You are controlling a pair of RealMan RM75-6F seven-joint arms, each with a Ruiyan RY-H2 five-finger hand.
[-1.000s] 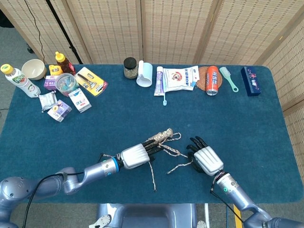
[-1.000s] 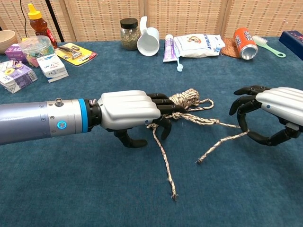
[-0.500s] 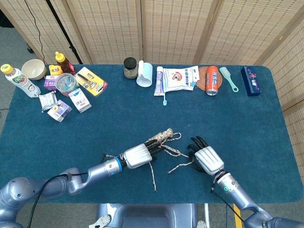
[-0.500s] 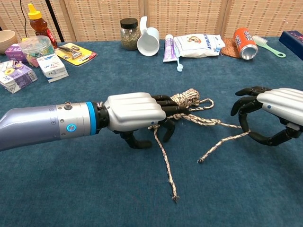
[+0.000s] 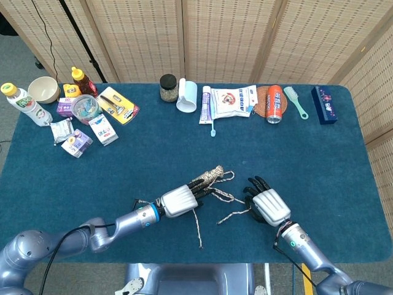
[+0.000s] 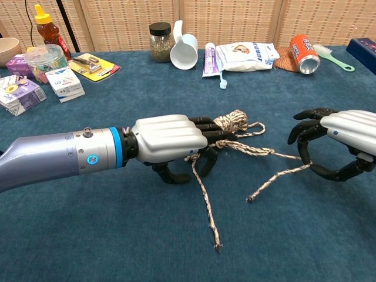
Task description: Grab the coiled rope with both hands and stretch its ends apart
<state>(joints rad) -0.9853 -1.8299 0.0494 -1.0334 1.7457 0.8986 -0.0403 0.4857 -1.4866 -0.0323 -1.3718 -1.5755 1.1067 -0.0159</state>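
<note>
The coiled rope [image 5: 210, 176] [image 6: 234, 121] lies on the blue table [image 5: 319, 160], with loose strands trailing toward the front. My left hand [image 5: 180, 201] [image 6: 169, 137] reaches in from the left. Its dark fingers [image 6: 211, 130] lie over the near side of the coil, partly curled and apart, and one strand [image 6: 203, 194] runs out beneath them. My right hand [image 5: 269, 206] [image 6: 346, 132] rests on the table to the right of the coil with curved, spread fingers and holds nothing. A frayed rope end [image 6: 275, 178] lies just left of its thumb.
Along the table's far edge stand a jar [image 5: 168, 87], a white cup [image 5: 188, 96], a toothpaste tube, a snack bag [image 5: 232, 101], an orange can [image 5: 275, 103] and a brush. Bottles, a bowl and small boxes [image 5: 103, 128] crowd the far left corner.
My left hand has slid a little to the right, further over the coil. The rope and my right hand have barely moved.
</note>
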